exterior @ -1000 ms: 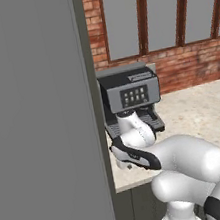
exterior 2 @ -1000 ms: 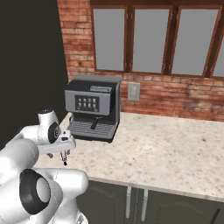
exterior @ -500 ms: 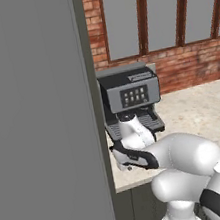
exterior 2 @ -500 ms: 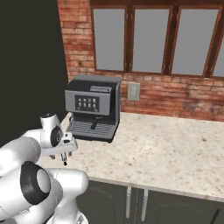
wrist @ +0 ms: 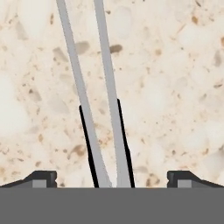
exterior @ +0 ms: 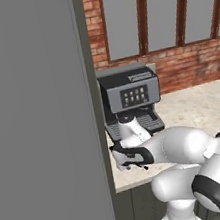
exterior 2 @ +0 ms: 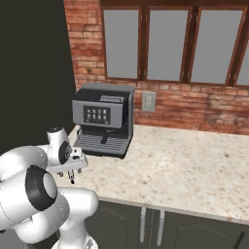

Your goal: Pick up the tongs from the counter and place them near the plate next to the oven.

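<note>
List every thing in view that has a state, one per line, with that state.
tongs: lying flat on the counter, arms slightly spread, not gripped
gripper: jaws open, straddling the tongs from above
counter: bearing the tongs and the coffee machine
coffee machine: upright by the brick wall, nothing under its spout

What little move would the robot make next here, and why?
Probably lower straight down and close. In the hand view the tongs lie on the counter between the two fingertips, and the jaws stand wide apart, holding nothing yet.
</note>
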